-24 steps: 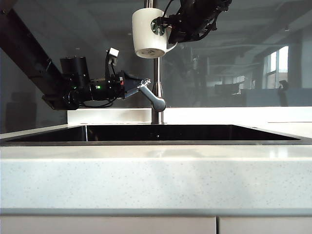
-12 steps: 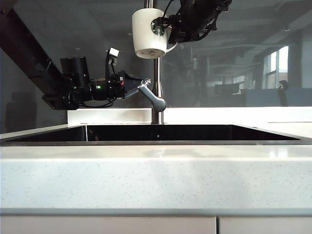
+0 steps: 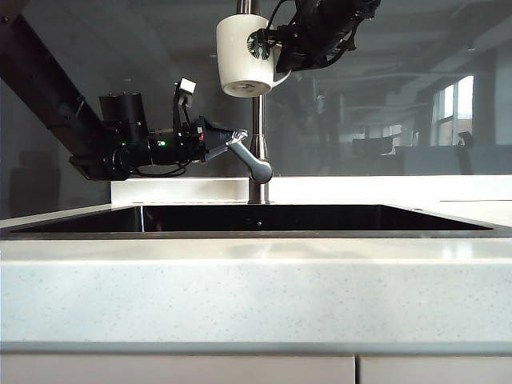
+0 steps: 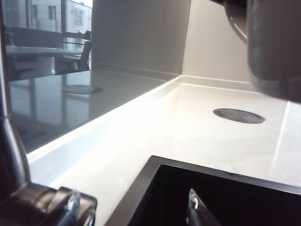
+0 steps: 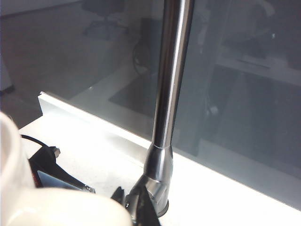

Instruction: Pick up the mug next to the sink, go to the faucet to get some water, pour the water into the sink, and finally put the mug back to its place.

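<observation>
The mug (image 3: 246,54) hangs high above the sink (image 3: 256,218), held upright at its handle side by the right gripper (image 3: 276,50), whose fingers are clamped on it; the green logo faces the near side. It sits just in front of the upper faucet (image 3: 257,136) pipe, with open air below it down to the basin.

Nearest the exterior camera runs the broad pale countertop (image 3: 256,288), its front edge straight across the picture and its near strip bare. Behind it the sink's thin steel rim spans almost the full width, the dark interior dropping away past that rim.

At the sink's far edge, about midway along, the faucet rises from its round base. Its lever angles out toward the left, and the left gripper (image 3: 234,139) reaches in level from that side with its fingers spread around the lever's tip. In the left wrist view the lever (image 4: 42,207) shows close by, along with the sink's dark corner (image 4: 155,188).

Farther back, the countertop's rear strip (image 4: 188,122) carries a round grey cover (image 4: 239,115) and ends at the glass backsplash (image 4: 70,94). The right wrist view shows the faucet pipe (image 5: 171,80) standing before that glass, with the mug's white rim (image 5: 19,188) at the corner.
</observation>
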Available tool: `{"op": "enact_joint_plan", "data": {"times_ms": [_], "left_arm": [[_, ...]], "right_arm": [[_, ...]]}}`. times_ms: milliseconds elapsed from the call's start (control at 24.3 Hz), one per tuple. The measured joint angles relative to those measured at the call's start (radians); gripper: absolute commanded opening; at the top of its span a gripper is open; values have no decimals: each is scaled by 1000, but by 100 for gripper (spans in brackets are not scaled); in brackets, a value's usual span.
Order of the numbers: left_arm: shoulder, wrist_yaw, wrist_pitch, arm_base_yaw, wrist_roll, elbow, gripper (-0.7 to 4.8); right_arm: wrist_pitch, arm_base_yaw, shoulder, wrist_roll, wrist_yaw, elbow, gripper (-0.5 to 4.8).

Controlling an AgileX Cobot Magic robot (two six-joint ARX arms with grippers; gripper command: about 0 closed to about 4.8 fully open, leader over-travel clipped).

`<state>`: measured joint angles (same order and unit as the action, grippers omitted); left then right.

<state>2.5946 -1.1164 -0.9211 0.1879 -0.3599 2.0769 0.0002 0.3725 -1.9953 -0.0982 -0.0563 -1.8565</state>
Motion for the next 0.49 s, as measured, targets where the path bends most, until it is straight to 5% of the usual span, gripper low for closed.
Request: {"op": "enact_joint_plan", "data": {"times_ms": [330, 495], "left_arm": [[0, 297, 148, 8, 268, 1, 287], [0, 371, 167, 21, 327, 1, 286]], "right_arm": [[-5, 1, 6, 0, 0, 0, -5], [-11, 0, 21, -2, 0, 0, -5]]}}
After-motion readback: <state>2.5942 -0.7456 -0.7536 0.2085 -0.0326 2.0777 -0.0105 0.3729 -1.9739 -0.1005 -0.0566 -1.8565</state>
